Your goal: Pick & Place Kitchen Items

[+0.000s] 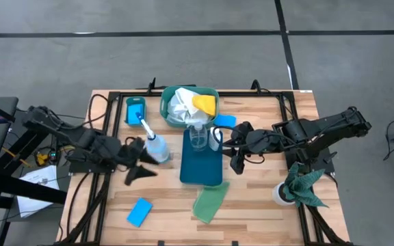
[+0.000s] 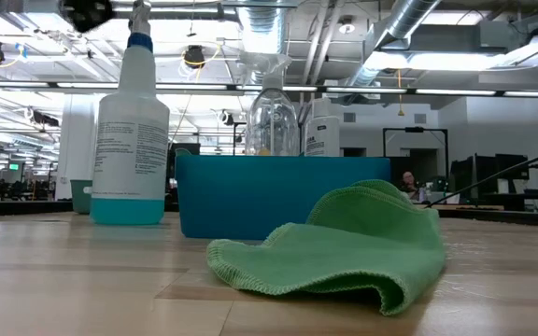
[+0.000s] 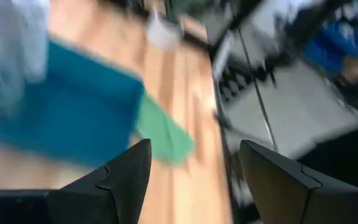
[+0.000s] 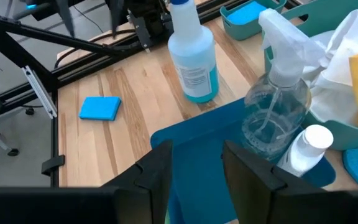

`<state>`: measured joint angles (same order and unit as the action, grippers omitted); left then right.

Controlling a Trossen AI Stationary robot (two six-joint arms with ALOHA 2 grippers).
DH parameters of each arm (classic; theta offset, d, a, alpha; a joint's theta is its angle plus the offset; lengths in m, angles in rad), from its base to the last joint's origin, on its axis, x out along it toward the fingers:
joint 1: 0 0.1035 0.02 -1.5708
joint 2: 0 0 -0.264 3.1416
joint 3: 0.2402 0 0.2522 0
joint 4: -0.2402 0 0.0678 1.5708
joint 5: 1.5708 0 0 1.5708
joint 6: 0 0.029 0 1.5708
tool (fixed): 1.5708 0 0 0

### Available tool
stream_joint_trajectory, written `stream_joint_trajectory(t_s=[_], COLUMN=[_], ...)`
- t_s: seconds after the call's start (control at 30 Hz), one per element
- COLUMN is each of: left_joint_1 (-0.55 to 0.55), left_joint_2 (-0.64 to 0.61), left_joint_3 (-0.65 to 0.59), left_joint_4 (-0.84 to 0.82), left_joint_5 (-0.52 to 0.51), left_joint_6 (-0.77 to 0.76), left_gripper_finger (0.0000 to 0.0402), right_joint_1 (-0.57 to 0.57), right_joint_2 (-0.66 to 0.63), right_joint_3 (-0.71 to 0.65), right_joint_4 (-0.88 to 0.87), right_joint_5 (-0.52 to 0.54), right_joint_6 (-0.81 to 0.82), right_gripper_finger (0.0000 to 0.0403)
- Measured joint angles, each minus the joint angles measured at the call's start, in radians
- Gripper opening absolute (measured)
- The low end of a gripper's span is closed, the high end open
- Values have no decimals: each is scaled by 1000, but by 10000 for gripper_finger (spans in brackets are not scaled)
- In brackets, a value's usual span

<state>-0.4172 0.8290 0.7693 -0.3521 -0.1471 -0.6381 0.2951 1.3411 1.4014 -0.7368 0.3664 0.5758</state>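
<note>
A clear spray bottle with a blue trigger (image 1: pixel 154 145) stands upright on its base on the table, left of the blue tray (image 1: pixel 201 171). My left gripper (image 1: pixel 139 160) is open just to the bottle's left, with nothing between its fingers (image 3: pixel 194 162). A clear spray bottle (image 1: pixel 198 135) and a small white bottle (image 1: pixel 215 137) stand on the tray's far end. My right gripper (image 1: pixel 235 158) hovers open and empty above the tray's right edge (image 4: pixel 197 168). A light-green cloth (image 1: pixel 209 203) lies crumpled on the table in front of the tray.
A green basket (image 1: pixel 169 109) at the back holds white and yellow cloths. A small teal bin (image 1: pixel 136 119) with a blue sponge is left of it. Loose blue sponges lie at the near left (image 1: pixel 139 212) and right of the basket (image 1: pixel 224 121). A dark green rag (image 1: pixel 303 183) sits at the right.
</note>
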Motion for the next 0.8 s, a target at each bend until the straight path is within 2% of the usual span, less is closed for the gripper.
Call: stream_joint_trajectory(t_s=[0.1,0.17,0.23,0.33,0.47,0.53,0.6,0.7,0.8], left_joint_1=[-57,-93,-122,-145,-145,-151,-161,-147,-86], left_joint_2=[-36,-53,-51,-9,99,173,250,382,511], left_joint_3=[60,116,173,282,512,655,825,1079,1292], left_joint_4=[-74,-15,71,186,201,88,-150,-589,-885], left_joint_5=[78,82,43,-49,-232,-330,-431,-532,-517], left_joint_6=[-82,-91,-54,89,480,673,774,730,686], left_gripper_finger=[241,241,241,240,228,219,213,210,216], right_joint_1=[0,0,0,0,-2,-8,-10,-11,-10], right_joint_2=[0,0,0,0,0,0,0,0,0], right_joint_3=[0,0,0,0,0,0,0,0,0], right_joint_4=[-9,-15,-15,-15,-14,-13,-13,-12,-12], right_joint_5=[-1,-1,-1,0,0,0,0,0,0], right_joint_6=[0,0,-1,0,-1,-3,-7,-8,-8], right_gripper_finger=[132,132,132,132,132,132,132,132,132])
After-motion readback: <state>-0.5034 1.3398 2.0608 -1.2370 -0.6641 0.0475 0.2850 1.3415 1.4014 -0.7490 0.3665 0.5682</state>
